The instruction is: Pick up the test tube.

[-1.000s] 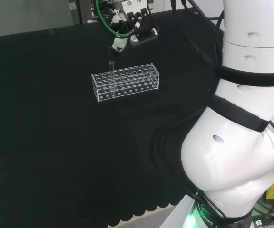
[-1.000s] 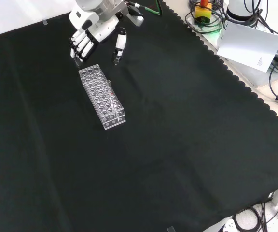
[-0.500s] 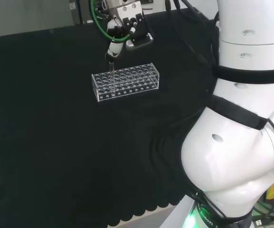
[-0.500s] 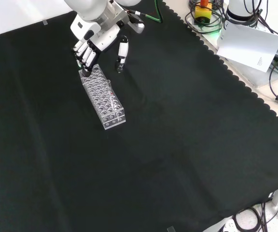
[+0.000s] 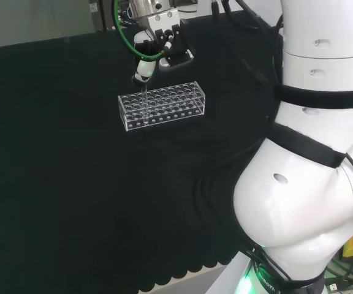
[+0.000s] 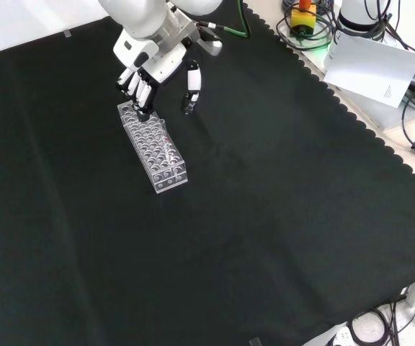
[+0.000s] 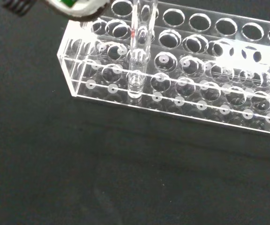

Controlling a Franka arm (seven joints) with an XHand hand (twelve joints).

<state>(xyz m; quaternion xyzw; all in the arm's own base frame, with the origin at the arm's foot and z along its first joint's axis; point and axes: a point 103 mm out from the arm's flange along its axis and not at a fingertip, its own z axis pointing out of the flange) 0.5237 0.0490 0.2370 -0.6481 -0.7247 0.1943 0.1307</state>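
Fingers hang straight and spread over your rack's twelve o'clock end, test tube standing ungripped.

Even bright overhead light; black cloth soaks it up, shadows barely visible. Clear rack shows small white glints. White arm link near blown out. Hand edge blurred in wrist view.
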